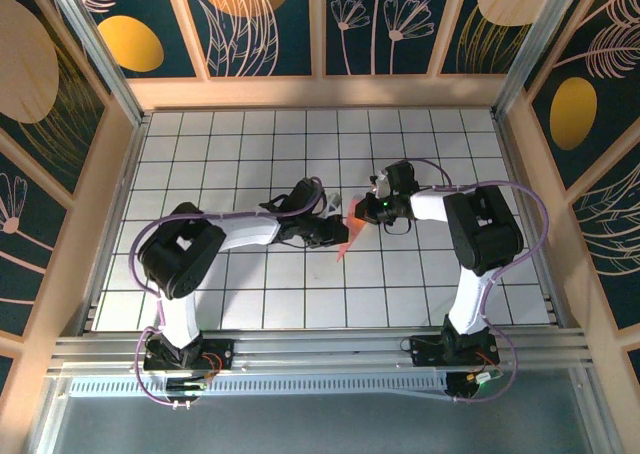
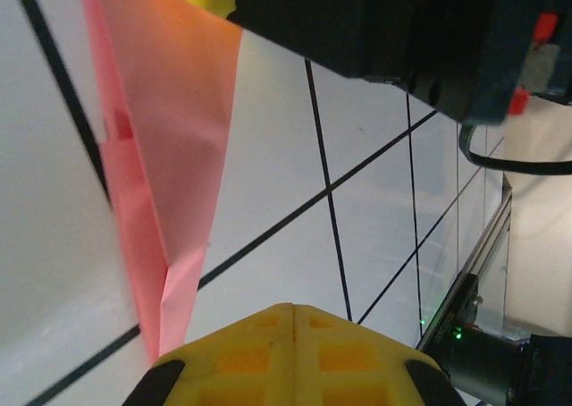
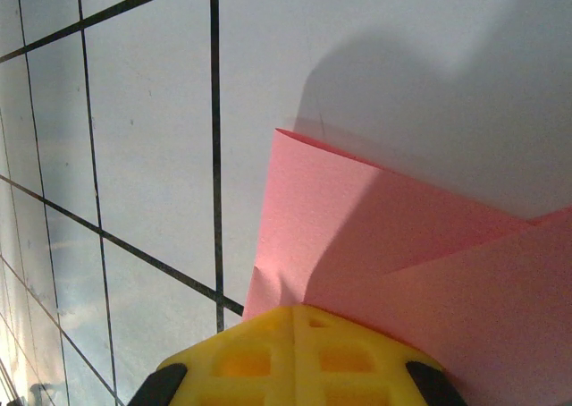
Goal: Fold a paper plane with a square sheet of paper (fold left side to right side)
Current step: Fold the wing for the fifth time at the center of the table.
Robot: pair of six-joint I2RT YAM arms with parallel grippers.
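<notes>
1. paper plane sits at mid desk where the two arms meet. the right hand has its yellow pads pressed together, and the pink folds fan out straight from their tips, so i judge it is pinching the plane's wide end.
2. the left hand is also closed, pad against pad. the plane's narrow end runs down to the left edge of those pads, not to the seam between them, so i cannot tell whether any paper is caught there.
3. from the left hand, the plane stretches ahead and up the left wrist view, widening until it meets the right hand's yellow pad at the top.
4. from above, the long axis runs from the wide end by the right hand down to a point aimed at the arms' bases, leaning slightly left.
5. an arm throws a broad shadow on the desk and the paper in the right wrist view, so it is no sign that the paper is raised.
6. judgement: the coming move turns on that axis. the right hand anchors the wide end, and the left hand, beside the point, is the nearer one to carry the left flap across.
</notes>
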